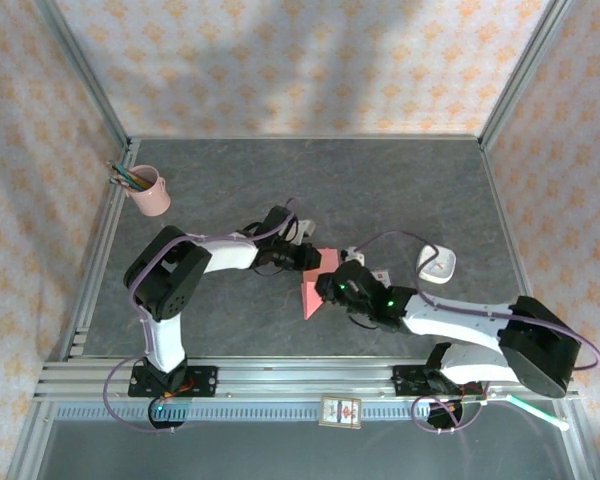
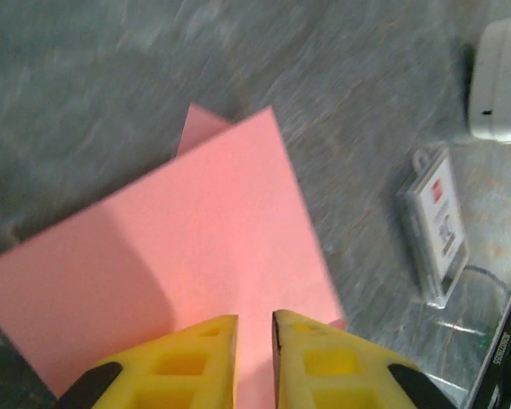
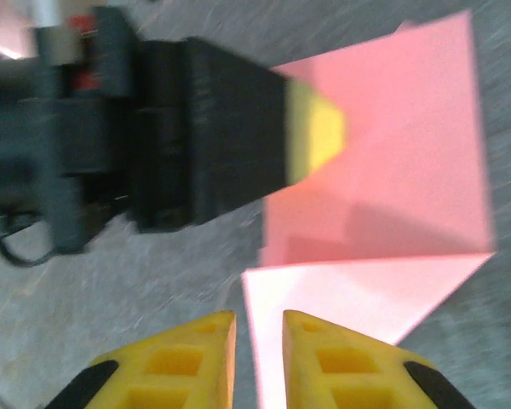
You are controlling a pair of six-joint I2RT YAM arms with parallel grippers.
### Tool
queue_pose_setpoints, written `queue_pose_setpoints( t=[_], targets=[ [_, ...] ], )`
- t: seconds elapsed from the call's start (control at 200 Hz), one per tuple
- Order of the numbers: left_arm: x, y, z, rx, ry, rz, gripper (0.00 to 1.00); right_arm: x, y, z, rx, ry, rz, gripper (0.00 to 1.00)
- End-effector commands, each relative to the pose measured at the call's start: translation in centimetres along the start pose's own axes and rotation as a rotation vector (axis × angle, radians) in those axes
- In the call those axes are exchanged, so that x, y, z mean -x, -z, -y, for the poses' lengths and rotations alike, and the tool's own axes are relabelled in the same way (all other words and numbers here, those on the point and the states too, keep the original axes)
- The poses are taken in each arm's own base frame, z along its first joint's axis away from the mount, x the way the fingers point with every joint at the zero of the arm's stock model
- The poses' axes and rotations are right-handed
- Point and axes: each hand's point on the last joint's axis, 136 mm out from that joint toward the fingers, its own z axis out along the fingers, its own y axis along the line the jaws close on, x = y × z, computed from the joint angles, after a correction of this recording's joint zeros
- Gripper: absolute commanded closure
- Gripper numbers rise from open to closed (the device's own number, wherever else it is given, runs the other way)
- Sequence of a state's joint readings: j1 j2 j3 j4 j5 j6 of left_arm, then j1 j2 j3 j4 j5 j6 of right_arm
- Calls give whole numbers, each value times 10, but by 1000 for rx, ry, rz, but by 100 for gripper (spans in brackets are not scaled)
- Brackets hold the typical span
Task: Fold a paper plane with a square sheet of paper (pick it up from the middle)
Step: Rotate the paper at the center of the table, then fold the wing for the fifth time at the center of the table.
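The square sheet of paper (image 1: pixel 314 287) is salmon pink and lies partly folded on the dark table between the two arms. In the left wrist view the paper (image 2: pixel 204 239) spreads flat under my left gripper (image 2: pixel 255 328), whose yellow jaws stand a narrow gap apart over its near edge, gripping nothing. In the right wrist view the paper (image 3: pixel 392 162) has a paler folded flap (image 3: pixel 358 294) toward me. My right gripper (image 3: pixel 260 328) hovers at that flap's left edge, its jaws slightly apart. The left gripper's yellow fingertip (image 3: pixel 322 132) rests over the paper's far side.
A pink pencil cup (image 1: pixel 150 192) stands at the back left. A white device (image 1: pixel 436 264) sits right of the paper, with a small clear box with a white-and-red label (image 2: pixel 439 226) beside it. A card (image 1: pixel 342 411) lies on the front rail.
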State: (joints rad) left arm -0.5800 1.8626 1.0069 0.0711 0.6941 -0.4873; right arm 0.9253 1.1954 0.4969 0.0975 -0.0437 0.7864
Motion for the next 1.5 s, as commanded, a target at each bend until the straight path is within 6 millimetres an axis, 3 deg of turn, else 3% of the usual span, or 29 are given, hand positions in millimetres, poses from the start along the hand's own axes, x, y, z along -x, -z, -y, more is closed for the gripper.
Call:
queue_pose_setpoints(
  t=[0.0, 0.09, 0.17, 0.32, 0.42, 0.486, 0.741, 1.036, 1.492],
  targets=[
    [31, 33, 22, 7, -64, 122, 76, 17, 10, 22, -65, 61, 37, 77],
    [26, 55, 35, -34, -16, 197, 75, 32, 11, 31, -80, 59, 33, 74],
    [7, 63, 42, -71, 54, 205, 76, 39, 7, 40, -100, 59, 2, 71],
    [-40, 53, 43, -96, 137, 131, 85, 52, 2, 53, -158, 68, -18, 65],
    [-58, 40, 47, -131, 157, 75, 89, 60, 0, 57, -178, 79, -10, 61],
    [-62, 34, 46, -127, 155, 53, 91, 61, -2, 58, -188, 90, -14, 58],
    [-66, 17, 11, -24, 169, 10, 96, 51, -8, 58, -180, 93, -72, 51],
    [-84, 14, -17, -18, 224, -29, 98, 28, -18, 44, -83, 79, -198, 48],
    [-104, 20, -32, -94, 301, -39, 100, -4, -31, 40, 22, -26, -312, 44]
  ],
)
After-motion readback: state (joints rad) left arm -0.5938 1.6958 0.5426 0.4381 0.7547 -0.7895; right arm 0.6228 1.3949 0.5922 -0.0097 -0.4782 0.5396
